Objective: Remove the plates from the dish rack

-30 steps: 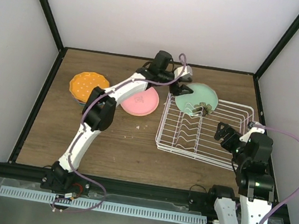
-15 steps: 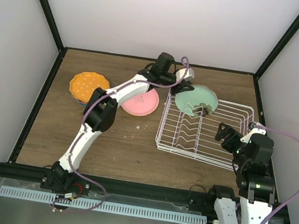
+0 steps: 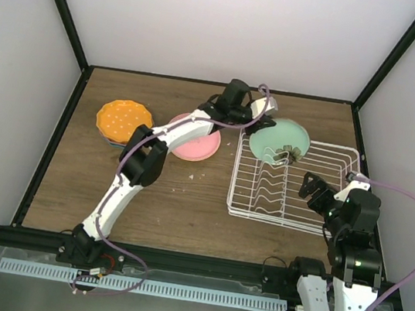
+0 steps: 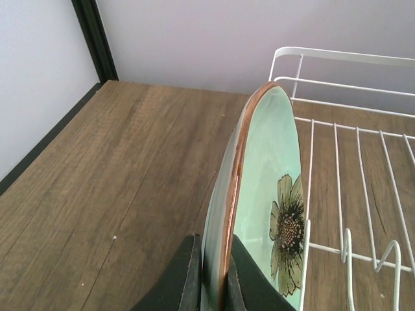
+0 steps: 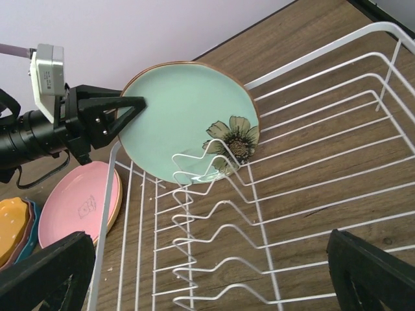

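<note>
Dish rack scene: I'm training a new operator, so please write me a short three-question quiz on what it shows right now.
1. True or false: the left tool is shut on the rim of the mint green plate.
2. How many plates stand in the dish rack? A: none. B: one. C: three.
3. What colour is the plate lying flat closest to the rack's left side?

Key:
1. True. Its fingers pinch the rim from both sides.
2. B. Only the mint green plate is in the rack.
3. Pink, the pink plate.
</note>
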